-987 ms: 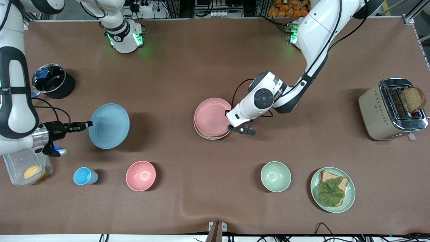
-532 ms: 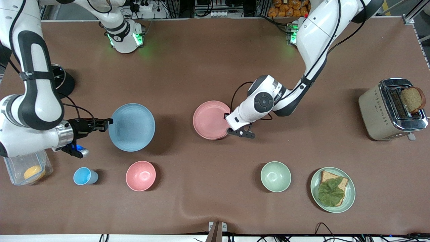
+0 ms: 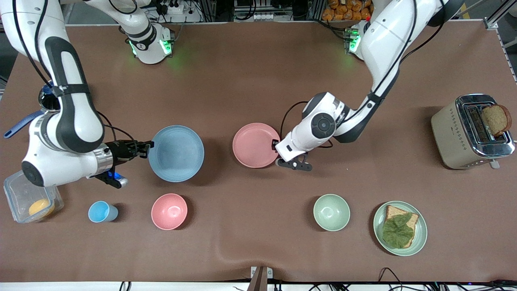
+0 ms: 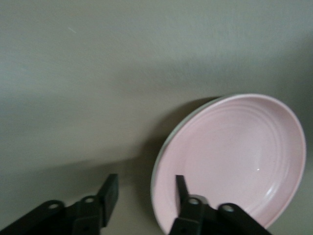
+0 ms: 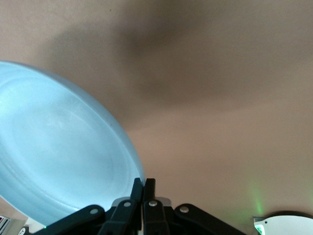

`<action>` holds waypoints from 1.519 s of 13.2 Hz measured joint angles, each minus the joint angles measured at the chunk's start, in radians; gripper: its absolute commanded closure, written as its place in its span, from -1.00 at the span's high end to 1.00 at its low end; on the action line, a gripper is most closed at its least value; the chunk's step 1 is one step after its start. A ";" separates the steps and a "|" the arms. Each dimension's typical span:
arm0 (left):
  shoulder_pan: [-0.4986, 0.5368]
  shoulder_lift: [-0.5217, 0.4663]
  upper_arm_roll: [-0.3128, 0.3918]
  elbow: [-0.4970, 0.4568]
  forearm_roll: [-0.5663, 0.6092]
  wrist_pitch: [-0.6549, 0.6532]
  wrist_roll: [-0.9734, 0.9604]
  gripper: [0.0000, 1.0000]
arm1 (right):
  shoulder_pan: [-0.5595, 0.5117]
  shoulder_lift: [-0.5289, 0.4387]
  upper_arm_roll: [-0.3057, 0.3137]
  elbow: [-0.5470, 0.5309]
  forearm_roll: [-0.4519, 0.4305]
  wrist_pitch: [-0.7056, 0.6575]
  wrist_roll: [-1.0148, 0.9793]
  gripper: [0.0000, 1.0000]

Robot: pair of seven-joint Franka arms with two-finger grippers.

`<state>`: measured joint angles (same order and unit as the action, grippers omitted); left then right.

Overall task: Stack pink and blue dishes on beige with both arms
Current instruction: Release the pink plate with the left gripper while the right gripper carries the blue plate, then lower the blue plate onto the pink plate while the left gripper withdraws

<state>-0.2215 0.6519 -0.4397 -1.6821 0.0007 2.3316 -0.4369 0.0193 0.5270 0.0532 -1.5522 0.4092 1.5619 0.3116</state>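
Blue plate (image 3: 176,153) is hanging above the brown table (image 3: 242,81), and the right gripper (image 3: 147,147) is clamping its rim at nine o'clock, fingers squeezed tight. At the blue plate's three o'clock, the pink plate (image 3: 254,145) is sitting mid-table on the beige plate (image 4: 172,128), whose pale rim is just peeking out underneath. At the pink plate's three o'clock edge the left gripper (image 3: 277,148) is standing with its jaws apart, straddling the rim and gripping nothing.

The right gripper (image 3: 146,148) grips the blue plate (image 3: 176,153) by its rim (lifted above the table); the left gripper (image 3: 278,152) sits beside the pink plate (image 3: 255,145).
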 measured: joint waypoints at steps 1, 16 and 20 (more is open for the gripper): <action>0.024 -0.053 0.001 0.012 0.001 -0.071 0.000 1.00 | 0.017 -0.010 0.000 -0.019 0.006 0.019 0.023 -1.00; 0.418 -0.565 0.010 0.139 0.013 -0.683 0.148 1.00 | 0.438 -0.079 0.001 -0.262 0.096 0.488 0.477 -1.00; 0.338 -0.575 0.130 0.143 0.024 -0.687 0.233 1.00 | 0.467 -0.080 0.001 -0.284 0.096 0.542 0.479 -1.00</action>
<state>0.1165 0.0767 -0.3095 -1.5391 0.0252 1.6443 -0.2037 0.4861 0.4474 0.0541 -1.8361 0.5056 2.1042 0.7906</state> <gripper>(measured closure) 0.000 0.978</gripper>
